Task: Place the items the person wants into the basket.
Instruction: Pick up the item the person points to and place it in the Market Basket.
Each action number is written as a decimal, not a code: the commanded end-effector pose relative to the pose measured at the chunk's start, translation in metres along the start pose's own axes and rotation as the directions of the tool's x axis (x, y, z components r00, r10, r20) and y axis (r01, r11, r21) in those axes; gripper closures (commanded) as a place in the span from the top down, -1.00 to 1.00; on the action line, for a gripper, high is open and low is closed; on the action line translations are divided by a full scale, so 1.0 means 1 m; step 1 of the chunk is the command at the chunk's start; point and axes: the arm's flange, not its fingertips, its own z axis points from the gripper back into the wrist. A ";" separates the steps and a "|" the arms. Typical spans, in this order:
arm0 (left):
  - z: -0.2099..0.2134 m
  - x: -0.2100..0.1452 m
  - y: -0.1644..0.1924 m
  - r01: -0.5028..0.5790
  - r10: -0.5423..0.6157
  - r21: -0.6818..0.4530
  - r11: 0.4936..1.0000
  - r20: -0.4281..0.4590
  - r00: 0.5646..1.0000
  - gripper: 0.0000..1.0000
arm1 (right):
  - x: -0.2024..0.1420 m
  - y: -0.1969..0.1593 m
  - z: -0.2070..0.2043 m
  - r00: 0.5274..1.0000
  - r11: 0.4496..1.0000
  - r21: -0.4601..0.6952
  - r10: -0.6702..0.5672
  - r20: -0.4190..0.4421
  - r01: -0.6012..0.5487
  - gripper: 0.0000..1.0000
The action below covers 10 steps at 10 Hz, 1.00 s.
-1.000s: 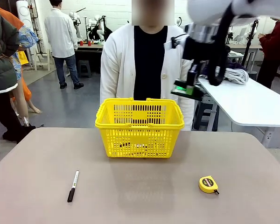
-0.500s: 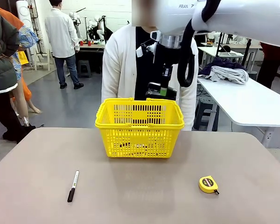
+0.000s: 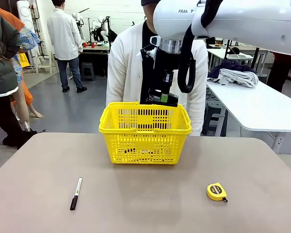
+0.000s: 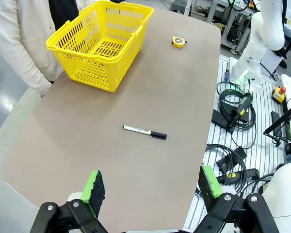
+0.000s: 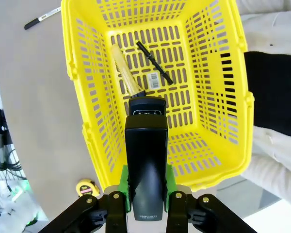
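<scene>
My right gripper (image 3: 160, 98) is shut on the black stapler (image 3: 156, 92) and hangs just above the rear rim of the yellow basket (image 3: 144, 131). Looking down from the right wrist, the stapler (image 5: 145, 160) is clamped between the green pads (image 5: 123, 187) over the open basket (image 5: 87, 141). On the basket floor lie the yellow utility knife (image 5: 124, 74) and the slim black pen (image 5: 154, 62). The person (image 3: 123, 73) in a white cardigan stands right behind the basket. My left gripper (image 4: 150, 187) is open, high above the near table with nothing in it.
A black marker with a white barrel (image 3: 75, 193) lies on the front left of the table (image 3: 145, 204). A yellow tape measure (image 3: 216, 191) sits at the front right. Cables and another arm's base (image 4: 252, 53) lie beyond the table's edge.
My right arm has swung left with the stapler, from right of the basket to directly above it. Marker, tape measure and basket have stayed put.
</scene>
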 end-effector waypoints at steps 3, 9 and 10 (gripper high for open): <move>0.001 -0.002 0.000 0.024 -0.024 -0.001 1.000 0.017 1.000 1.00 | -0.001 0.002 0.002 1.000 1.000 -0.004 0.000 0.001 0.000 -0.37; 0.001 -0.002 0.000 0.024 -0.024 -0.001 1.000 0.017 1.000 1.00 | 0.034 -0.027 -0.043 0.999 0.999 0.020 0.048 -0.019 -0.048 -0.37; 0.001 -0.002 0.000 0.024 -0.024 -0.001 1.000 0.017 1.000 1.00 | 0.039 -0.034 -0.057 0.998 0.997 0.042 0.063 -0.022 -0.062 -0.37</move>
